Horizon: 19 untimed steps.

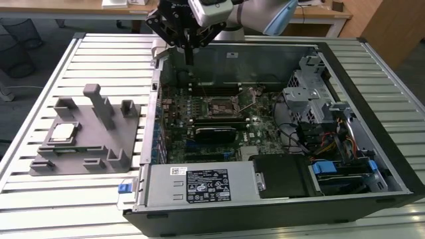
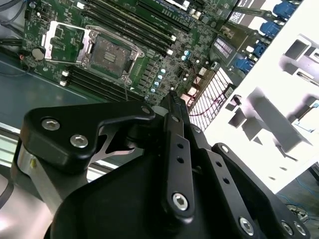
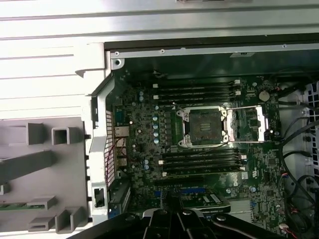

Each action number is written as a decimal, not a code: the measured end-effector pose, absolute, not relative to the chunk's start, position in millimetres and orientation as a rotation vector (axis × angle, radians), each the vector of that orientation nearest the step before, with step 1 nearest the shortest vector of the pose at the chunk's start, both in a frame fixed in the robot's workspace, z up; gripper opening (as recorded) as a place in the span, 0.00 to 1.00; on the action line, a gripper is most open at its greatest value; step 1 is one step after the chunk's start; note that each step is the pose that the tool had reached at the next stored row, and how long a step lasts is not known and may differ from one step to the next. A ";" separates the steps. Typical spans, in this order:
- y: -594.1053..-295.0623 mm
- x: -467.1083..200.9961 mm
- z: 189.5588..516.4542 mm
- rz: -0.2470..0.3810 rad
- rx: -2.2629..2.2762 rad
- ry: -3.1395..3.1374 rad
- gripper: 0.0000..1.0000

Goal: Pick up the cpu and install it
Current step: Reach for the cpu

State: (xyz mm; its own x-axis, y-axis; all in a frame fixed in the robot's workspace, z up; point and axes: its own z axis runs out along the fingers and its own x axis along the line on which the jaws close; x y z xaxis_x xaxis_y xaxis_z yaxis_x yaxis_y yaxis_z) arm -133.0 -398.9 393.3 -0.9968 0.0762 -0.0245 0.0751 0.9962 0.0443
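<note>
Cpu: sitting flat on the grey fixture, 9 o'clock of the socket, top up for easy grabbing
Hand: hovering closed and empty at the socket's 11 o'clock

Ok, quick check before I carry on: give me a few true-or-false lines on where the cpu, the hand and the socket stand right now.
1. The cpu lies on the grey fixture, outside the case. True.
2. The hand is holding the cpu. False: the hand is shut and hangs over the far side of the case, well apart from the cpu.
3. The socket on the motherboard is open, with no chip in it. True.
4. The grey fixture stands at the exterior view's right of the case. False: it stands at the exterior view's left.
</note>
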 end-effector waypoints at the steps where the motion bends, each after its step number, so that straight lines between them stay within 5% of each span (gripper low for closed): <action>1: -398.9 -133.6 393.3 0.068 0.118 3.112 0.11; 19: -398.9 -145.9 393.2 0.068 0.118 3.112 0.11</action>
State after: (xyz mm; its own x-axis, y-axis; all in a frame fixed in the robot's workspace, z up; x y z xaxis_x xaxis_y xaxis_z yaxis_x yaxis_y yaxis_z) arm -145.9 -398.9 393.2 -0.9968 0.0762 -0.0245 0.0750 0.9962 0.0444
